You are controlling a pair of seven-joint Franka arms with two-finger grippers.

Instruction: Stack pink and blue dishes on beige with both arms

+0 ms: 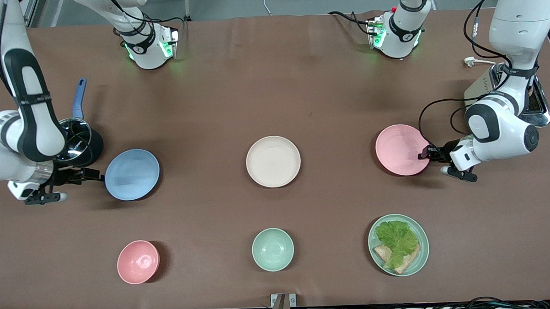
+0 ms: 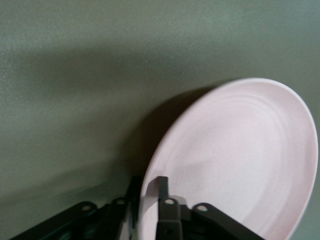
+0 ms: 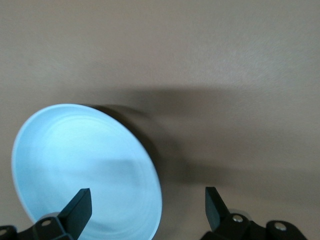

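The pastel pink plate (image 1: pixel 400 149) lies toward the left arm's end of the table. My left gripper (image 1: pixel 426 154) is closing on its rim; in the left wrist view the two fingers of the left gripper (image 2: pixel 148 186) straddle the edge of the pink plate (image 2: pixel 235 160). The pastel blue plate (image 1: pixel 132 174) sits toward the right arm's end. My right gripper (image 1: pixel 97 176) is open at its rim. In the right wrist view the right gripper (image 3: pixel 146 197) straddles the edge of the blue plate (image 3: pixel 85 165), with one finger over the plate and one off it. The beige plate (image 1: pixel 273 161) rests between them, bare.
Nearer the front camera stand a small pink bowl (image 1: pixel 138 261), a small pale green bowl (image 1: pixel 273 249) and a pale green plate (image 1: pixel 421 254) with lettuce and bread. A steel pot with a blue handle (image 1: pixel 77 134) sits beside the right arm, a toaster (image 1: pixel 539 104) beside the left arm.
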